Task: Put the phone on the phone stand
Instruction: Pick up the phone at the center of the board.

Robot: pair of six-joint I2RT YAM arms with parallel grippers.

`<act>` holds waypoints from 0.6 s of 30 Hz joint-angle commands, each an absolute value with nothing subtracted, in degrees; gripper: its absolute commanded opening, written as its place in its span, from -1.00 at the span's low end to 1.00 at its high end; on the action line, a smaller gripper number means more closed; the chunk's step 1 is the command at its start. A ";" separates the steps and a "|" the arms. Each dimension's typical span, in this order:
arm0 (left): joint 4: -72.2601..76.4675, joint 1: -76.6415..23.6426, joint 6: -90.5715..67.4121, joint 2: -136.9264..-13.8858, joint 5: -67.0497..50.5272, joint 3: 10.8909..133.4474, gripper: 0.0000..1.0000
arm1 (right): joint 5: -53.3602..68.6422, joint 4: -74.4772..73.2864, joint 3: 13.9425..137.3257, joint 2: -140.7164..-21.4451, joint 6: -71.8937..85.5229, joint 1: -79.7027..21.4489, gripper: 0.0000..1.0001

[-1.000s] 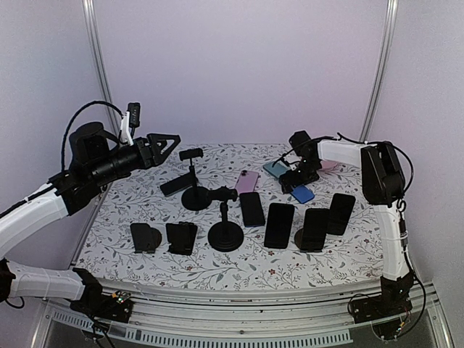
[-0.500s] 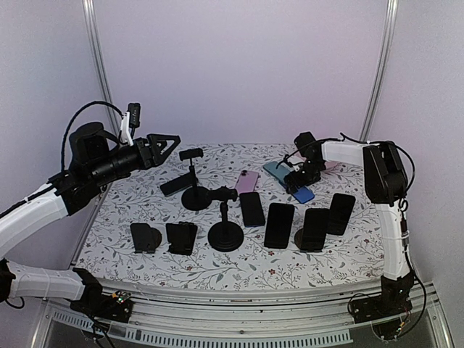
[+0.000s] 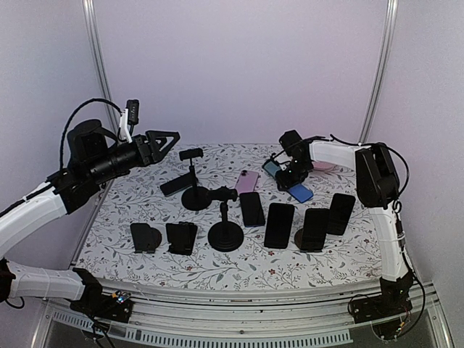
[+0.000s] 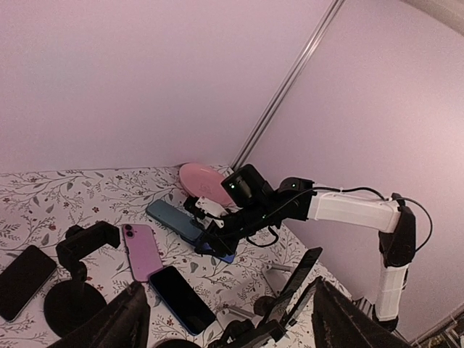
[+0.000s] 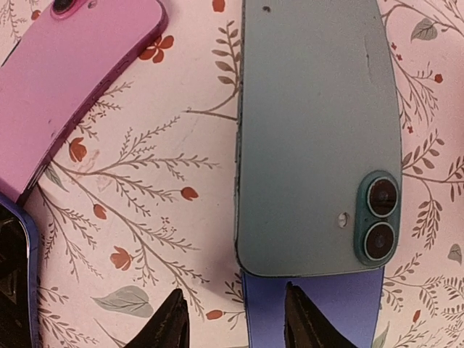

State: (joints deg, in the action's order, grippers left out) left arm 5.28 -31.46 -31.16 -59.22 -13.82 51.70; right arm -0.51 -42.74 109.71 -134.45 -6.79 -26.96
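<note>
Jaws of the left end effector (image 3: 168, 141) are spread wide and hold nothing; it hangs high over the left side of the desk (image 3: 123, 206), well apart from every phone. Two low stands (image 3: 146, 237) at the front left carry no phone. Further right, at the back, the teal phone (image 5: 313, 130) lies flat, its camera end overlapping the blue phone (image 5: 312, 308). Its long axis runs straight away from my right end effector (image 5: 233, 319), clearly the nearer one, parted narrowly and empty. Against half a second ago, that end effector has shifted left.
</note>
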 commanded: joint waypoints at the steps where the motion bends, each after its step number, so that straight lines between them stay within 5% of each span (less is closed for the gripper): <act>1: 5.76 -30.76 -31.07 -59.21 -14.43 52.92 0.55 | -2.07 -42.76 111.22 -132.29 -5.28 -26.50 0.03; 10: 5.73 -30.63 -30.84 -59.74 -14.50 53.15 0.55 | -2.44 -35.12 113.81 -131.77 -4.61 -24.70 0.95; 18: 4.22 -30.67 -30.29 -59.68 -14.59 54.61 0.55 | -3.66 -34.15 122.01 -141.15 -7.83 -24.53 0.98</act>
